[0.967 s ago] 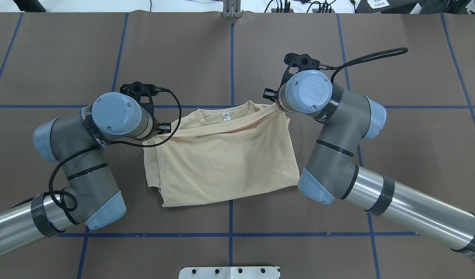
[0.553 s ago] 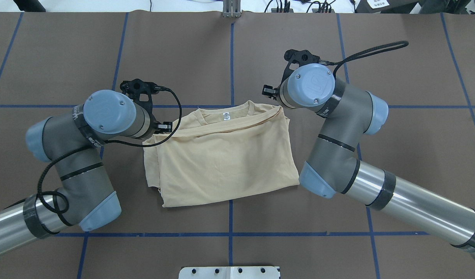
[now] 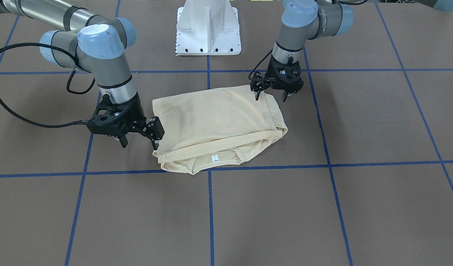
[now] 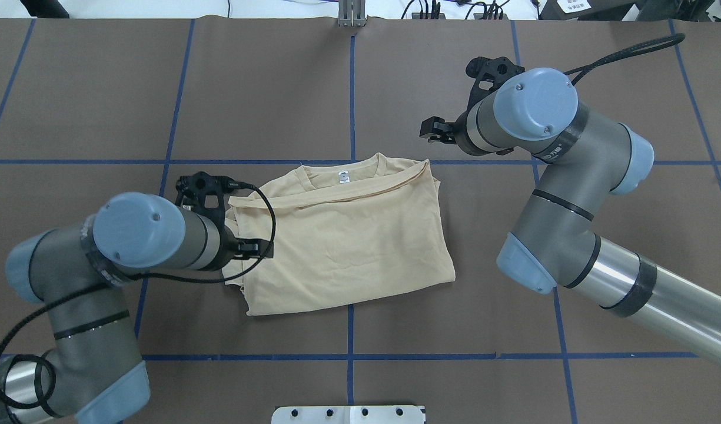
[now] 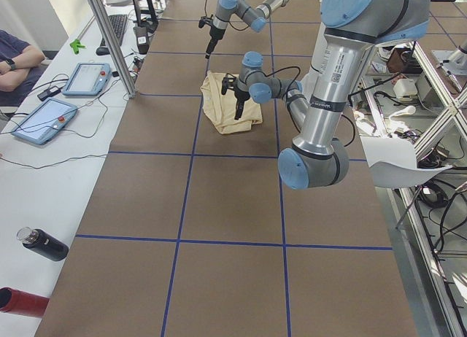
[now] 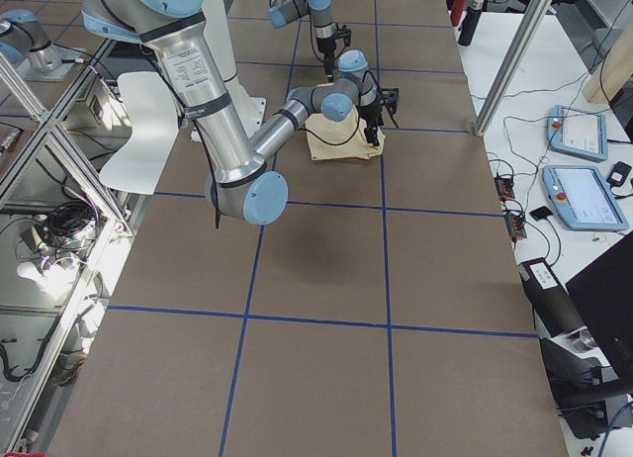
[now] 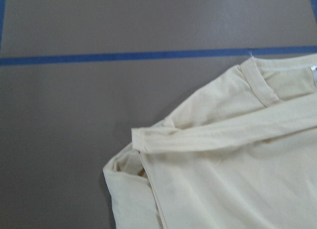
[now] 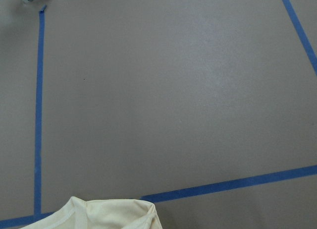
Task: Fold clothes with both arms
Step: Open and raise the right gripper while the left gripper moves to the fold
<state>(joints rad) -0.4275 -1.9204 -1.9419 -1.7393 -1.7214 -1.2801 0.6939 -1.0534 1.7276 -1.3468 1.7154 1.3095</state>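
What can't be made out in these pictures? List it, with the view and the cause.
1. T-shirt underlayers: covered by the top fold in every view.
2. Neck label wording: too small in the overhead and front views.
3. How high the left gripper is above the T-shirt: the front and overhead views show only overlap.
4. Right wrist view: only a T-shirt corner, cut off by the bottom edge.

You've got overhead behind the base, looking forward and down; front cam faces it, steep. Side cams sit far back at each table end, looking along it. Wrist cams are close, low. All six share the shirt.
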